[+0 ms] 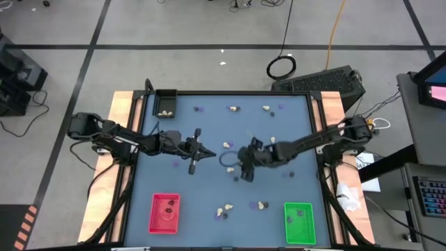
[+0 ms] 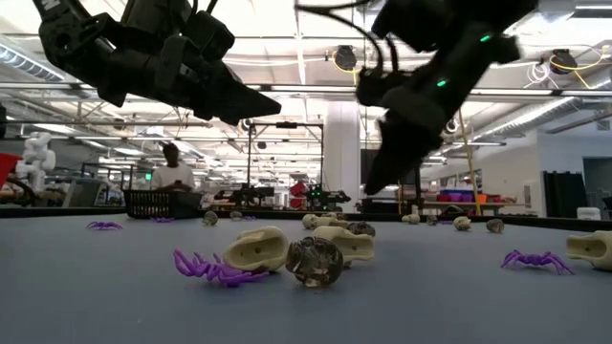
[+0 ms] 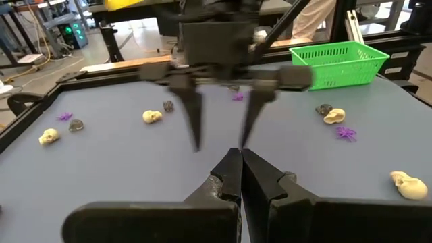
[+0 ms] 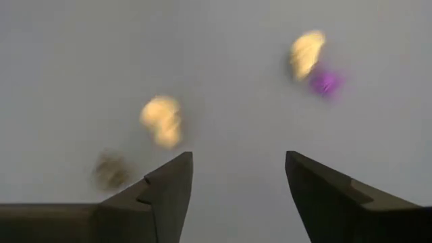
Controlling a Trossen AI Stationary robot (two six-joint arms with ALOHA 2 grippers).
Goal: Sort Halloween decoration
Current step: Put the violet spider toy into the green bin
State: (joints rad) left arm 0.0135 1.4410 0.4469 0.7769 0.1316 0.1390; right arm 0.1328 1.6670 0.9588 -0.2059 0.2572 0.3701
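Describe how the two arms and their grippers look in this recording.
Both arms are dark, jointed and cabled. The left gripper has two black, tapering fingers. The right gripper has the same dark wedge-shaped fingers; in the low view a small green light glows on its arm.

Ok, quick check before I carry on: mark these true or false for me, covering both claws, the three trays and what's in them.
1. The right claw is open over the middle of the table. True.
2. The left claw is open too. False: its fingers are shut together and nothing shows between them.
3. The green tray sits at the near right corner, on the right arm's side. True.
4. The black tray holds purple bits. False: cream-white lumps lie in it.
5. All trinkets are already sorted. False: skulls and purple spiders lie loose on the table.
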